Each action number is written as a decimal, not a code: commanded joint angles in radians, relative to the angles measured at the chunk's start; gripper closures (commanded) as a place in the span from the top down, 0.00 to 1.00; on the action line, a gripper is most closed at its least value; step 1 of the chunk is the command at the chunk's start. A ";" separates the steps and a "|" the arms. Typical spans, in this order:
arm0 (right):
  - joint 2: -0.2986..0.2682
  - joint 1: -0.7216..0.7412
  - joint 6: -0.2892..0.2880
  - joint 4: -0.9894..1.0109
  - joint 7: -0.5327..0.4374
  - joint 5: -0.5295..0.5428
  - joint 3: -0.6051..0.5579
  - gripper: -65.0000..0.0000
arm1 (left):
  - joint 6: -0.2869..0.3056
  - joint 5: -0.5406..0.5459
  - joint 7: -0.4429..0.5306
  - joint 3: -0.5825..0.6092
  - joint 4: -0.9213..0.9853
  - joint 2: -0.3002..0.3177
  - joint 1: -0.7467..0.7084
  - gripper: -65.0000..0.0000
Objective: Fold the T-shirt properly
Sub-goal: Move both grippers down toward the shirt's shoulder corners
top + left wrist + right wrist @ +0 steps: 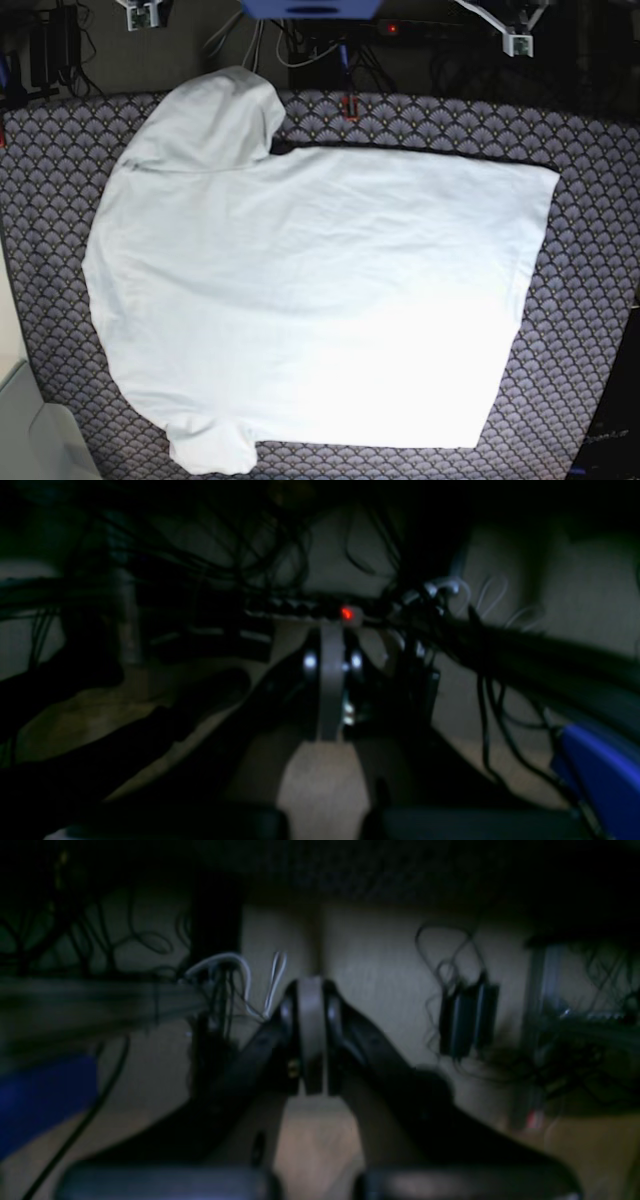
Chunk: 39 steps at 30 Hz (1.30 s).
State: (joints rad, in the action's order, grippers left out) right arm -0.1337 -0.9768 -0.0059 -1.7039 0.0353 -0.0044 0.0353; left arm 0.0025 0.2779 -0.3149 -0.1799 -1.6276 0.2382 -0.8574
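Both wrist views are dark and blurred, showing only cables and floor. The left tool [330, 680] and right tool [311, 1040] each have their jaws pressed together, holding nothing. Only the base view shows the T-shirt [310, 290], spread flat on the patterned counter [590, 300].

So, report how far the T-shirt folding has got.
Nothing is folded yet. The plain white cloth T-shirt lies spread flat on the dark scale-patterned mat, both short sleeves out. Neither arm is over it in the base view, and both wrist views show only dim cables and floor. Every fold is left to do.
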 commanded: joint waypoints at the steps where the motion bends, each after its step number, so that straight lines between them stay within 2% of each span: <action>1: -0.010 -0.023 0.001 -0.051 -0.025 0.002 0.010 0.00 | 0.001 0.001 0.013 -0.020 -0.052 0.005 -0.023 0.00; 9: -0.070 -0.031 0.001 -0.265 -0.024 0.002 0.051 0.01 | 0.001 0.005 0.010 -0.157 -0.273 -0.001 -0.059 0.01; 13: -0.077 0.029 -0.001 -0.287 -0.007 0.004 0.050 0.17 | 0.003 0.007 0.010 -0.181 -0.305 -0.003 -0.053 0.02; 15: -0.076 0.068 -0.001 -0.285 0.038 0.014 0.047 0.25 | 0.003 0.007 0.010 -0.183 -0.310 -0.003 -0.050 0.09; 18: -0.074 0.128 -0.003 -0.285 0.124 0.159 0.051 0.32 | 0.003 0.007 0.010 -0.183 -0.314 -0.003 -0.047 0.31; 19: -0.091 0.146 -0.010 -0.285 0.151 0.209 0.051 0.33 | 0.003 0.007 0.010 -0.183 -0.316 -0.003 -0.046 0.37; 22: -0.126 0.192 -0.076 -0.284 0.263 0.360 0.053 0.34 | 0.003 0.007 0.010 -0.181 -0.314 -0.003 -0.029 0.51; 24: -0.133 0.223 -0.111 -0.284 0.335 0.435 0.053 0.34 | 0.003 0.007 0.010 -0.181 -0.313 -0.003 -0.023 0.51; 28: -0.117 0.264 -0.131 -0.281 0.400 0.455 0.059 0.34 | 0.001 0.007 0.010 -0.183 -0.314 -0.003 -0.020 0.52; 35: -0.106 0.299 -0.133 -0.218 0.406 0.455 0.061 0.35 | 0.001 0.007 0.010 -0.183 -0.316 0.002 -0.020 0.52; 39: -0.100 0.304 -0.134 -0.183 0.406 0.456 0.119 0.35 | 0.001 0.007 0.010 -0.183 -0.316 0.003 -0.020 0.52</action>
State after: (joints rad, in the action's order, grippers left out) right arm -0.2287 -0.6693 -0.1349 -1.8736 0.4599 0.4477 0.1467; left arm 0.0048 0.2821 -0.3252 -0.3576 -1.9247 0.2329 -0.8665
